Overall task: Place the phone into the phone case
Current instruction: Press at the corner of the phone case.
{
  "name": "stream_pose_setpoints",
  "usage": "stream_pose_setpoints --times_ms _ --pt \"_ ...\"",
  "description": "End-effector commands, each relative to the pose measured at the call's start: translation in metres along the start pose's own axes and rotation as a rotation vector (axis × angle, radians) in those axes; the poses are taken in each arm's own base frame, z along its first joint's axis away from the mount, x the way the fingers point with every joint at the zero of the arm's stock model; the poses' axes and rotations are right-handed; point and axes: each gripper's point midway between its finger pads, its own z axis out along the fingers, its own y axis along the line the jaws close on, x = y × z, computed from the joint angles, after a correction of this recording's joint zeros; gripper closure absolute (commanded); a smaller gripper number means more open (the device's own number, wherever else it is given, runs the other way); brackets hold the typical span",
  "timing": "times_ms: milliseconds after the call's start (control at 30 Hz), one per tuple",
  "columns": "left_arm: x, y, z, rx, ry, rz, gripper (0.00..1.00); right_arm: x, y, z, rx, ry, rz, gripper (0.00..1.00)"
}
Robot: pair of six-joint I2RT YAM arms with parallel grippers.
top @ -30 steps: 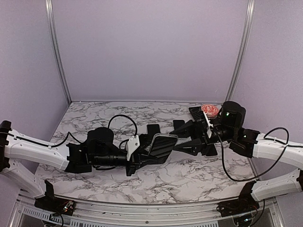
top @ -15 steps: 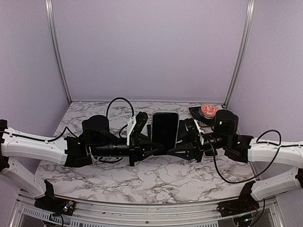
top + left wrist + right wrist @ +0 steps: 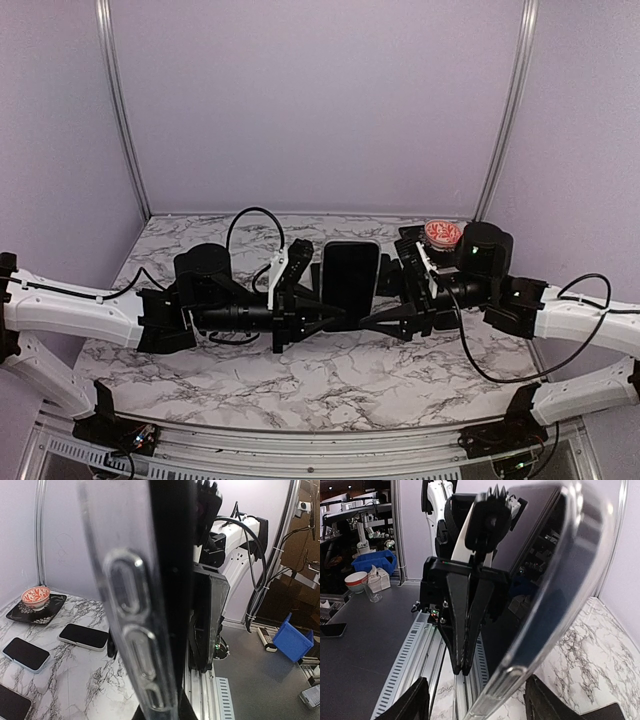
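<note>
A grasp is next: the right gripper [image 3: 386,300], which half a second back was close by the right edge of the black rectangular smartphone [image 3: 350,280], now has its fingers part open there and is about to close them. The left gripper [image 3: 335,317] alone carries the load, pressed together on the phone's lower edge, holding it upright above the white marble table [image 3: 330,385] between the two arms. In the left wrist view the clear flexible plastic case [image 3: 125,630], with its moulded button covers, hugs the phone's side, so the seating looks done or nearly so, though I cannot tell whether every corner is in. A second ago the phone lay tilted back and the right gripper was already close by its right edge.
</note>
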Motion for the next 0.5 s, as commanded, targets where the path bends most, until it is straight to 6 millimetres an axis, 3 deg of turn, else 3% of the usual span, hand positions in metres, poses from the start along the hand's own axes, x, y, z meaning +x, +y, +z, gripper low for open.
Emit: stream_pose_setpoints --times_ms 0,33,100,167,300,333,367,400,433,467 --pt "-0.025 -0.011 -0.003 0.05 -0.09 0.026 1.0 -0.041 0.001 -0.004 0.002 -0.073 -0.07 0.4" --pt "-0.025 -0.012 -0.002 0.054 -0.088 0.025 1.0 -0.045 0.002 -0.003 -0.012 -0.079 -0.063 0.45" --pt "-0.017 -0.011 -0.001 0.055 -0.073 0.024 1.0 -0.05 0.001 -0.002 -0.017 -0.09 -0.055 0.67" --pt "-0.011 -0.007 0.002 0.041 -0.06 0.014 1.0 -0.052 -0.001 0.0 -0.021 -0.1 -0.039 0.97" --pt "-0.006 -0.004 0.003 0.029 -0.05 0.006 1.0 -0.043 -0.013 0.002 0.028 -0.045 0.042 1.0" --pt "-0.003 0.001 0.002 0.006 -0.047 0.001 0.87 -0.044 -0.017 0.001 0.05 -0.041 0.063 1.0" --pt "0.001 0.006 0.001 -0.02 -0.041 -0.011 0.58 -0.047 -0.02 -0.002 0.06 -0.049 0.079 1.0" --pt "0.009 0.008 0.002 -0.033 -0.028 -0.02 0.45 -0.05 -0.02 -0.004 0.058 -0.067 0.093 1.0" --pt "0.017 0.01 0.003 -0.036 -0.012 -0.021 0.41 -0.053 -0.019 -0.006 0.044 -0.086 0.104 1.0" --pt "0.021 0.012 0.004 -0.038 -0.003 -0.026 0.46 -0.055 -0.017 -0.006 0.032 -0.097 0.113 1.0"
